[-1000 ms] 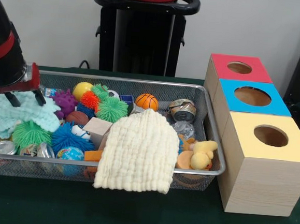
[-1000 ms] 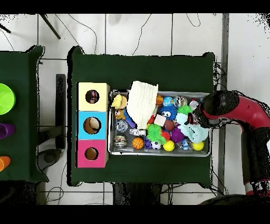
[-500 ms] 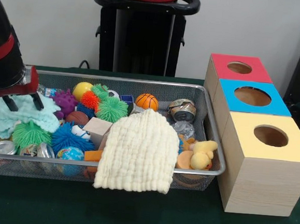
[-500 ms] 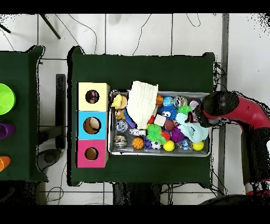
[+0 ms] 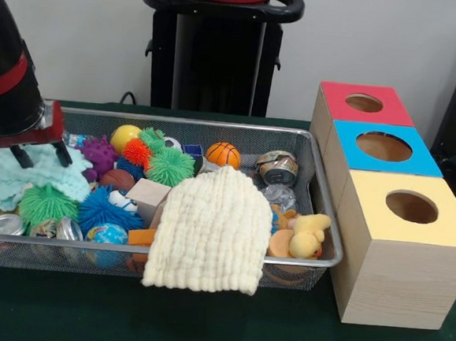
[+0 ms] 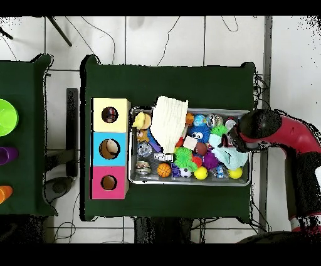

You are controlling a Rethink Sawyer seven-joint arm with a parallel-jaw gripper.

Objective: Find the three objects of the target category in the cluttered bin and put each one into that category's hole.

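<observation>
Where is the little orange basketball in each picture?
Front view: the orange basketball sits at the far side of the wire bin, just behind the cream cloth.
Overhead view: the orange basketball lies near the bin's lower edge, close to the pink box.
Shared landmark: the cream cloth hanging over the bin's rim.

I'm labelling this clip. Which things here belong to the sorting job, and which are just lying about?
Job:
bin and the toys in it (target category not shown)
red box
blue box
yellow box
gripper

Lying about:
cream cloth, draped over the bin's rim
mint cloth, under the gripper
green bowl
</observation>
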